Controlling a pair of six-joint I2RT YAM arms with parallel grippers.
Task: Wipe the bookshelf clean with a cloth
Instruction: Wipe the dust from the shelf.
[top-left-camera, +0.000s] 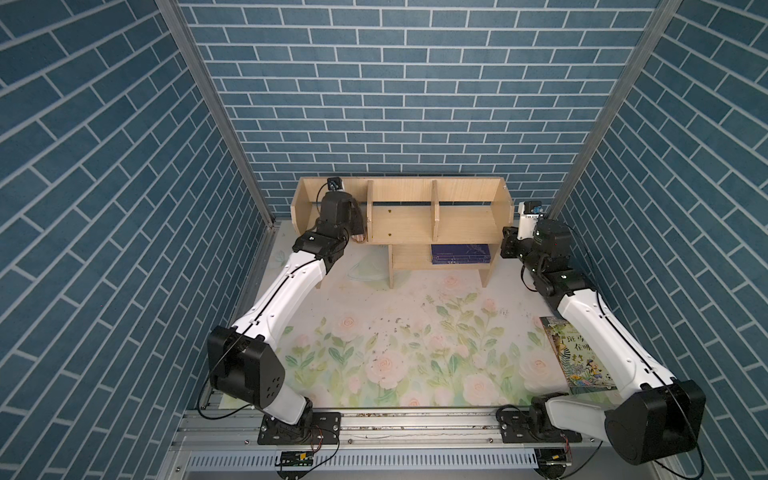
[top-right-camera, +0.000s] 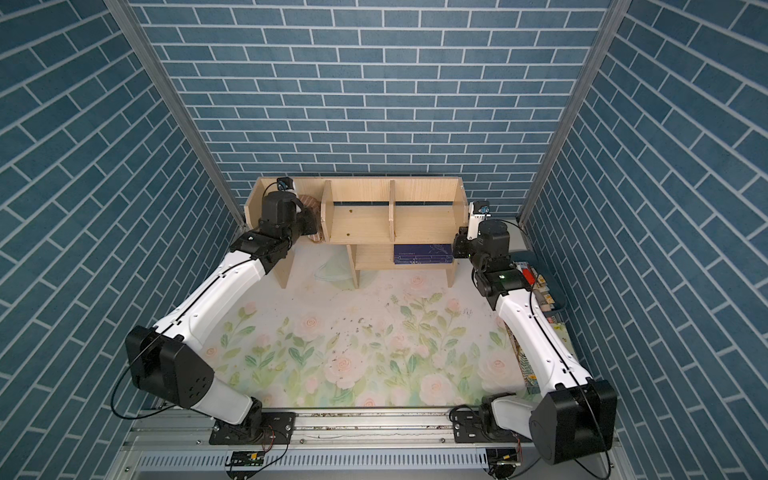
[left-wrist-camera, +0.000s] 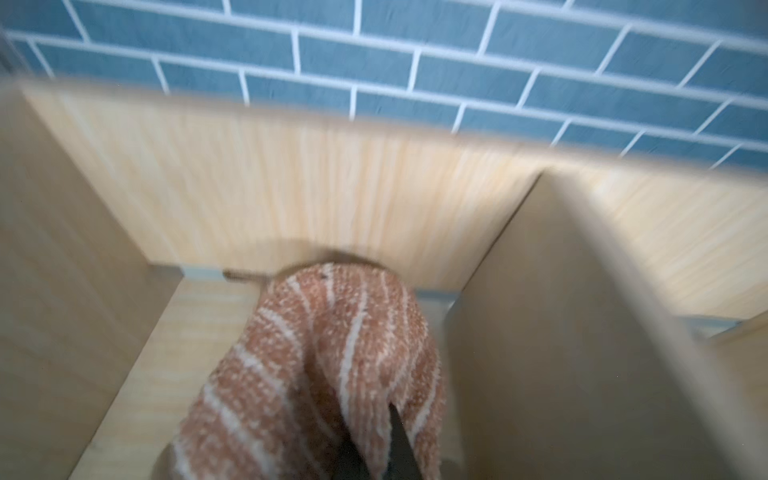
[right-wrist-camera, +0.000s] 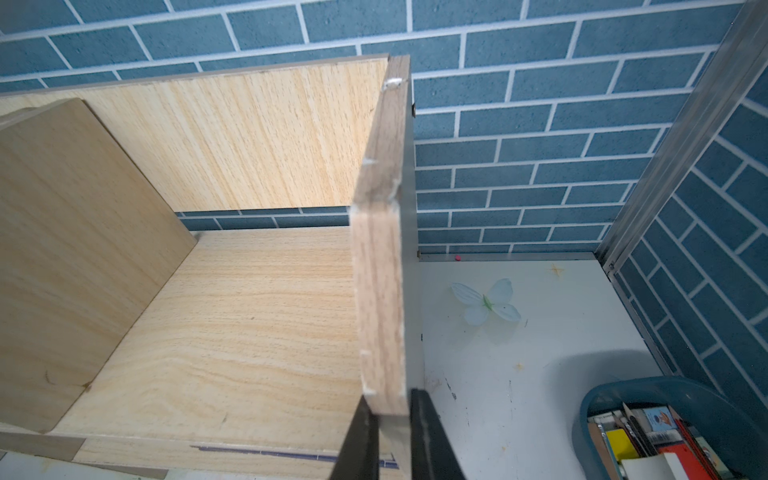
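Pale floral-print table cover; dark crumbs scattered near centre. Colourful illustrated picture book flat at 4 o'clock edge. Dark blue flat book at 1 o'clock. Teal plastic basket of stationery at 3 o'clock. Blue brick-pattern walls around.

My left pincer sits boxed in the bookshelf's leftmost upper bay, end wall one side, upright divider close on the other, and the bunched cloth fills the way ahead, perhaps up to the back board, though blur hides that. The middle bay and right bay stand open from above and in front. My right pincer grips the right end panel, a blue bin near its outer side.
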